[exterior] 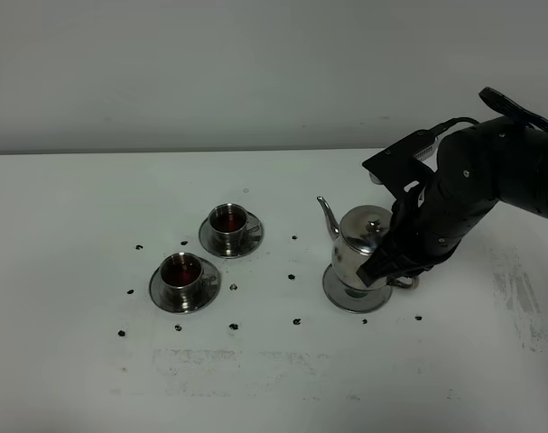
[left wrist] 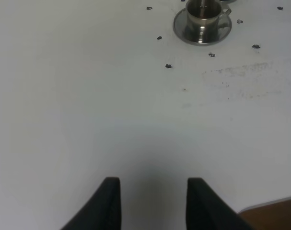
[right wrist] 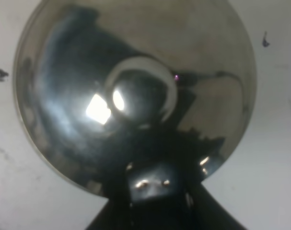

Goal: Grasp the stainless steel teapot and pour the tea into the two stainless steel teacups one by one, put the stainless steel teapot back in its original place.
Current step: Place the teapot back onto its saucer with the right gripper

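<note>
Teapot (exterior: 357, 242) is held upright just above its saucer (exterior: 357, 296), the right gripper (exterior: 393, 268) at its handle side. Left gripper (left wrist: 153, 203) hangs spread above the white table (exterior: 274, 379). Left of the teapot, two teacups (exterior: 228, 223) (exterior: 181, 272) hold dark red tea.

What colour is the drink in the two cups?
Dark red in both cups, clearest in the exterior high view.
</note>
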Motion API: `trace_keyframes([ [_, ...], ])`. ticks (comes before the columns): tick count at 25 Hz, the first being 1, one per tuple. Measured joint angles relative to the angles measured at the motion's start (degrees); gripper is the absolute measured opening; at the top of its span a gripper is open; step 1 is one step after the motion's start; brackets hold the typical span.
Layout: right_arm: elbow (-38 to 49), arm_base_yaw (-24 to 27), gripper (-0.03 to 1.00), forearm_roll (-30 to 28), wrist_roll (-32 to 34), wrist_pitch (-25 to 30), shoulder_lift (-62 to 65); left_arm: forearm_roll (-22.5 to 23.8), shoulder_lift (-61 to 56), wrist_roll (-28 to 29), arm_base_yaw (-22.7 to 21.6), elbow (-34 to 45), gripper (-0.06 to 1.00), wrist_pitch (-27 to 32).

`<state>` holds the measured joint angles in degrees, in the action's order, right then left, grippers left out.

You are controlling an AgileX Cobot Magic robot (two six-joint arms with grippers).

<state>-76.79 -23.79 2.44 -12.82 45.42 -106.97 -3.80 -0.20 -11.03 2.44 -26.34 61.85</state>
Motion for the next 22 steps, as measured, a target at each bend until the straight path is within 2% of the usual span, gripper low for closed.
trace_keyframes([
  [22,0.1,0.1,0.2,2.6,-0.3,-4.0,-5.7,0.0,0.0,0.0,0.0,0.0,0.31,0.0],
])
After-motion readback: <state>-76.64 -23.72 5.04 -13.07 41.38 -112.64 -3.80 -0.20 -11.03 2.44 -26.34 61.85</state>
